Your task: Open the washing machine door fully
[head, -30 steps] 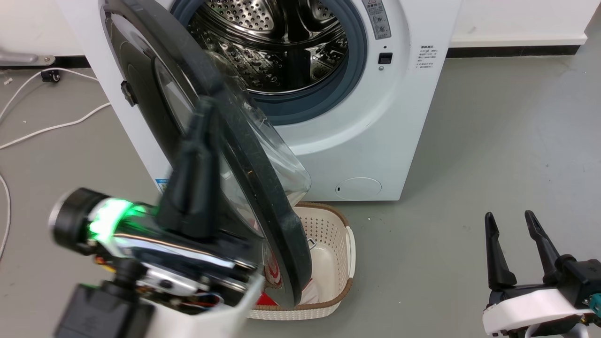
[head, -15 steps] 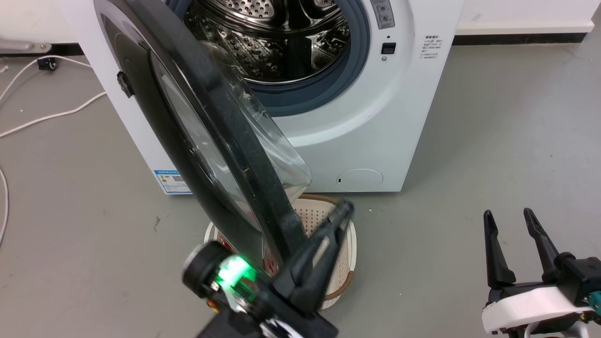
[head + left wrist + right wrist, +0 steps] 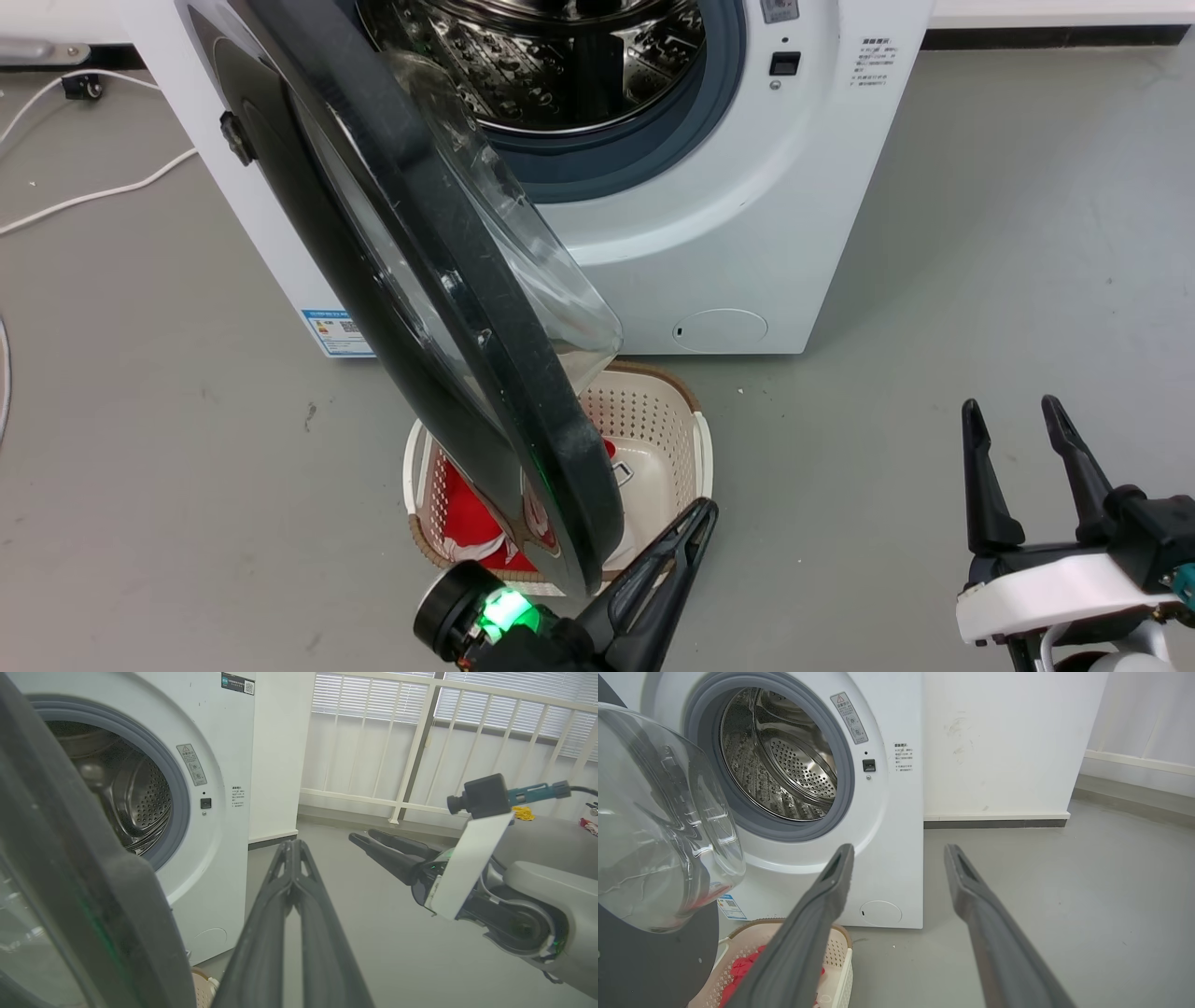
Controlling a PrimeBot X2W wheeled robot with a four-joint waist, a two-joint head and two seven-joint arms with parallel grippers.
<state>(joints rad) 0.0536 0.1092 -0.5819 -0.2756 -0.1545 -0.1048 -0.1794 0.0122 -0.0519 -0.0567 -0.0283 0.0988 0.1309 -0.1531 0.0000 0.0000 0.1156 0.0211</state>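
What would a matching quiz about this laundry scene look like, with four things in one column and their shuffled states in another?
Things:
1. washing machine door
2. left tool
3. right tool
4. laundry basket

States:
a. fingers spread apart
b. holds red cloth
c. swung open
d. fingers pressed together

Pairs: 1-c, 2-d, 3-a, 4-b

A white basket (image 3: 653, 420) holding red cloth (image 3: 467, 518) sits just beyond the left fingers (image 3: 672, 558); a white cable (image 3: 93, 195) lies well apart, far up-left.
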